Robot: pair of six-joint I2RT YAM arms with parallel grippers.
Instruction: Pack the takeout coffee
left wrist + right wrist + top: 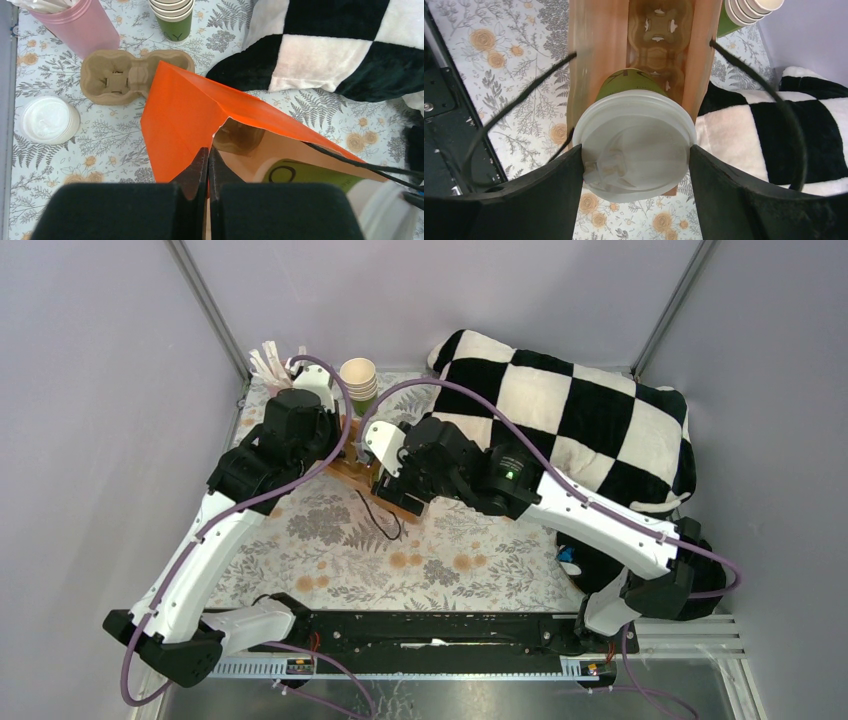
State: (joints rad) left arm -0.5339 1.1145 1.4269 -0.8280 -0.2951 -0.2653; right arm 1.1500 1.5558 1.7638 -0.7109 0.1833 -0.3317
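Observation:
The takeout coffee (634, 145), a green cup with a white lid, lies between my right gripper's fingers (549, 190), which touch the lid on both sides. My right gripper (635, 150) holds it in the mouth of the orange paper bag (185, 115), which stands upright. A cardboard cup carrier (656, 40) sits deeper inside the bag. My left gripper (208, 155) is shut on the bag's upper edge. The cup's green side (305, 172) shows inside the bag in the left wrist view. In the top view both grippers, left (345, 452) and right (385, 485), meet over the bag (405, 508).
A second cardboard carrier (130, 75), a stack of white lids (47, 120), a pink tumbler of sticks (87, 25) and a stack of lidless cups (172, 17) stand beyond the bag. A black-and-white checked blanket (580, 430) fills the right. The bag's black handles (764, 90) loop outward.

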